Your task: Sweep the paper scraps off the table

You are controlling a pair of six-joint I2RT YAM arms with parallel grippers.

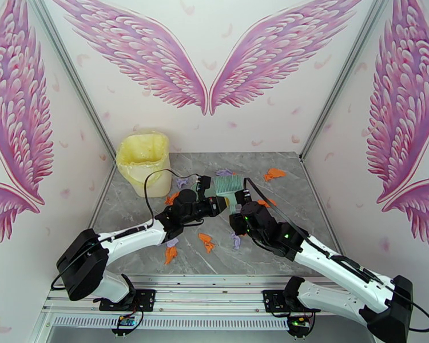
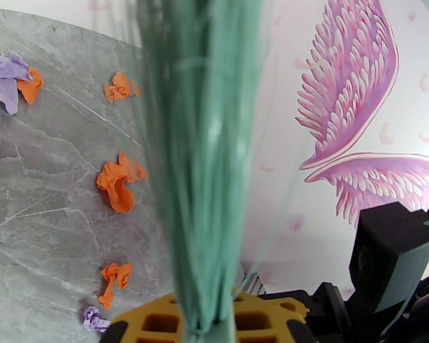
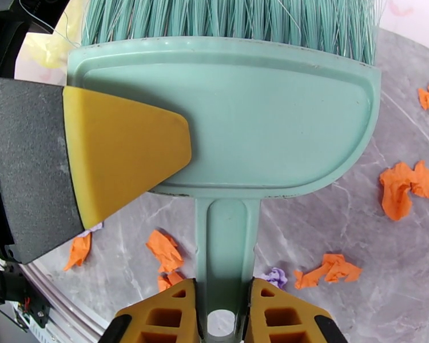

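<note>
Teal brush [image 3: 260, 110]: our right gripper [image 3: 223, 307] clamps its handle, our left gripper [image 2: 209, 315] pinches its head, paper scraps [image 3: 406, 187] around.

Before you, a pale yellow bin [image 1: 143, 161] stands at the far left, a teal hand brush [image 1: 226, 186] points its bristles toward the back wall, and painted pink wings [image 1: 206, 58] spread across white panels.

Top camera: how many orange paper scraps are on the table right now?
5 orange paper scraps: one far right, one beside the right arm at its wrist, one beside the left arm at its wrist, two at the front. The arms may hide more.
</note>
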